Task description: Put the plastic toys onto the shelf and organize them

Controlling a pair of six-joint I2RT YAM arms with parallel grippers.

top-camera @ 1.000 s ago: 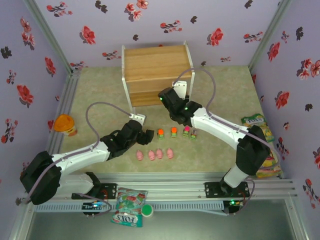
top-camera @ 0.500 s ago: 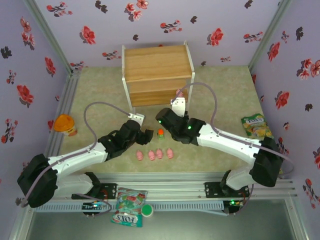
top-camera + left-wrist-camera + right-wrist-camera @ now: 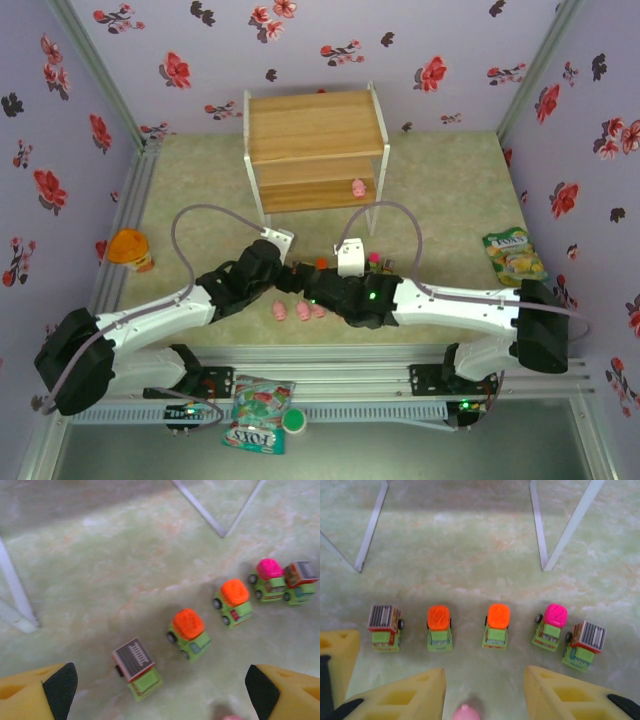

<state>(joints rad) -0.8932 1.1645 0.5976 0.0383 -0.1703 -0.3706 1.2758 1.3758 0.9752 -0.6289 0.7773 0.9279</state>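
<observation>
The right fingers (image 3: 415,695) are part open either side of a pink pig (image 3: 465,714) on the bench (image 3: 470,580) near the cars (image 3: 498,617), the left fingers (image 3: 25,692) wide; it looks light, hard and slippery, so pinch its flanks.

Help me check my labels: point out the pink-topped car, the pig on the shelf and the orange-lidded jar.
pink-topped car (image 3: 555,615): right wrist view, on its pink top.
pink pig (image 3: 357,187): top external view, on its body; it stands on the shelf (image 3: 315,125).
orange-lidded jar (image 3: 128,244): top external view, on its lid.
</observation>
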